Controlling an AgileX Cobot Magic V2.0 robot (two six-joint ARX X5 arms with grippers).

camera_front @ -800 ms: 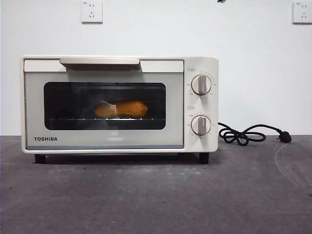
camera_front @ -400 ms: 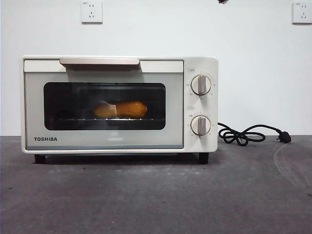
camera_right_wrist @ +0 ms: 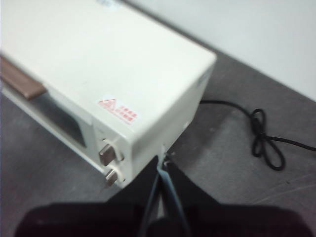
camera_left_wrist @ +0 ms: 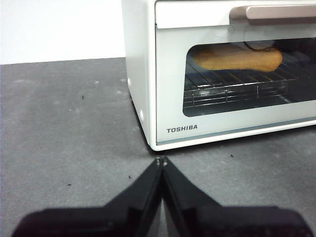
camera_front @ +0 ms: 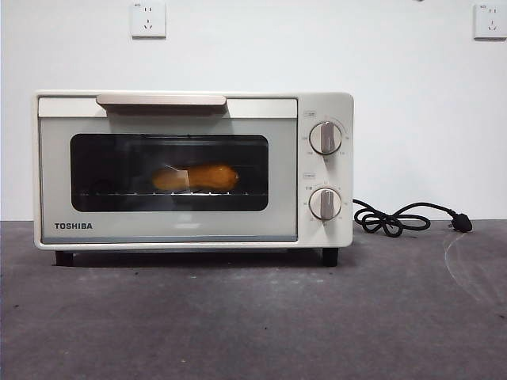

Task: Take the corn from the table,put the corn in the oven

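Corn [camera_front: 196, 178], one cob, lies on the wire rack [camera_left_wrist: 232, 89] inside the oven [camera_front: 194, 169], centre-left of the front frame, behind the shut glass door. Front view: two knobs [camera_front: 325, 138] stacked at the oven's right, two wall sockets [camera_front: 149, 18] in the upper corners, one black power cord [camera_front: 400, 218] coiled at mid-right on the table [camera_front: 253, 324]. Left wrist view only: the rack's bars beneath the corn, and the left gripper [camera_left_wrist: 161, 162], jaws pressed together and empty, low near the oven's front corner. Right wrist view only: the oven's top with one red warning label [camera_right_wrist: 117, 110]; the right gripper [camera_right_wrist: 163, 163], jaws likewise closed on nothing, hangs above its knob-side end.
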